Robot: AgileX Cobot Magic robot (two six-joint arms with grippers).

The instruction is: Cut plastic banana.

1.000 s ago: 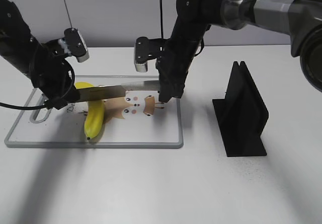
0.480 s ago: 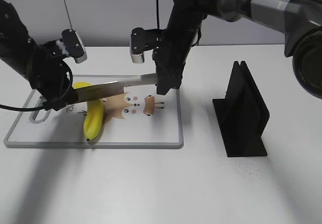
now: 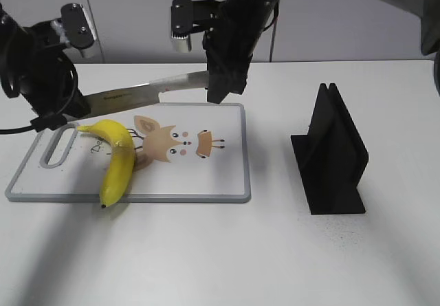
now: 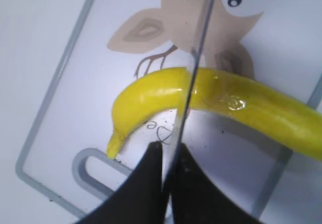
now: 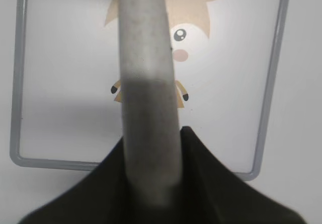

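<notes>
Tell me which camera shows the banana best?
The exterior view: the whole banana lies curved on the board, tip past its front edge. The left wrist view shows it close, but cropped and crossed by the knife. The right wrist view shows none of it.

Both arms matte black with chunky jointed links; the right arm [image 3: 242,17] carries a black cable looped along its links and passes into silver-grey metal segments at the top right of the exterior view. Each wrist bears a small box-shaped camera module, black with a pale silver face, the left one [image 3: 74,23] showing white patches. A thin black cable trails off the left arm [image 3: 31,65] toward the frame edge; finger tips [image 4: 151,183] are smooth black, tapered plastic.
</notes>
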